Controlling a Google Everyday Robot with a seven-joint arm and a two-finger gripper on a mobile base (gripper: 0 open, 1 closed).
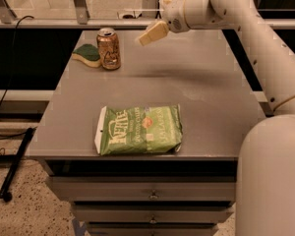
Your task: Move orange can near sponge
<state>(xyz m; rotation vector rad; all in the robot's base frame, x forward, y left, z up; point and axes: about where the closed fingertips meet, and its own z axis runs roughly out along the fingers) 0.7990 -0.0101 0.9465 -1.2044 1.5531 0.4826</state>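
Note:
The orange can (108, 48) stands upright at the table's far left, its left side right next to the sponge (87, 55), which lies flat with its dark green top up. My gripper (147, 38) hangs above the table to the right of the can, about a can's width away and a little higher than its top. It is open and holds nothing. The arm reaches in from the upper right.
A flat green chip bag (139, 130) lies near the grey table's front edge (137, 156). Drawers sit below the tabletop. A rail and dark panel run behind the table. My white arm and body fill the right side.

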